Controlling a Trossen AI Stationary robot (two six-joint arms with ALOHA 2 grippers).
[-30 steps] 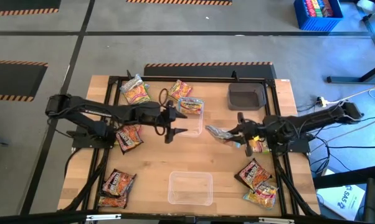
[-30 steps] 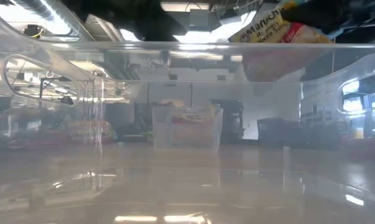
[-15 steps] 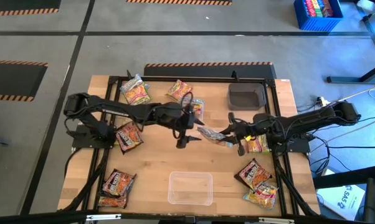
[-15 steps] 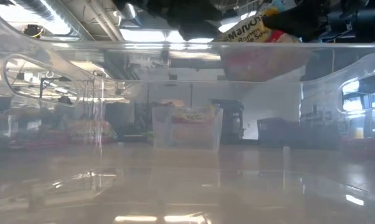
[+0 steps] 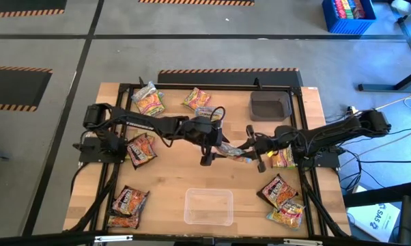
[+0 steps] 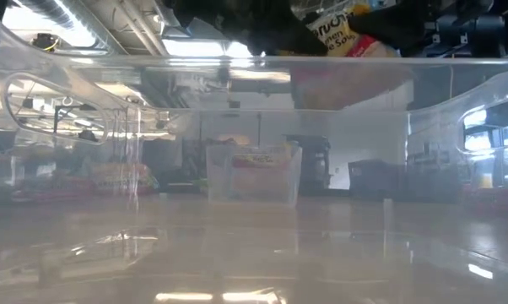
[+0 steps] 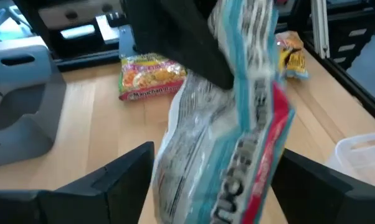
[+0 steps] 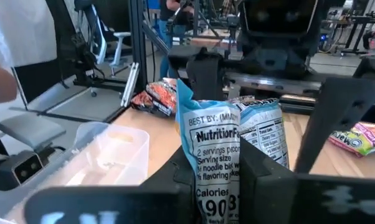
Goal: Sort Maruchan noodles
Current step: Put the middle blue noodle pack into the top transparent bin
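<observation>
My right gripper (image 5: 252,147) is shut on a pale blue and red Maruchan noodles packet (image 5: 234,149), held above the table's middle. My left gripper (image 5: 215,153) reaches in from the left. It is open, with one finger on either side of the packet's free end (image 7: 237,155); I cannot tell if they touch it. More packets lie flat on the wood: two at the far left (image 5: 148,101) (image 5: 195,99), one by the left arm (image 5: 140,149), some at the near left (image 5: 127,203) and near right (image 5: 280,191). My right gripper pinches one end of the packet (image 8: 220,186) between its two fingers. The fingers come level from the table's right. The packet stands on edge, lifted clear of the table, and sticks out toward my left gripper.
A clear tub (image 5: 208,206) stands at the near middle; the low view looks through its walls. A second clear tub (image 6: 254,173) holding packets stands farther back. A dark grey tray (image 5: 270,104) sits at the far right. A black frame rims the wooden table (image 5: 171,184).
My left gripper has moved toward the table's right until its open fingers flank the packet's free end. My right gripper has carried the packet a little toward the table's left. Neither gripper has opened or shut.
</observation>
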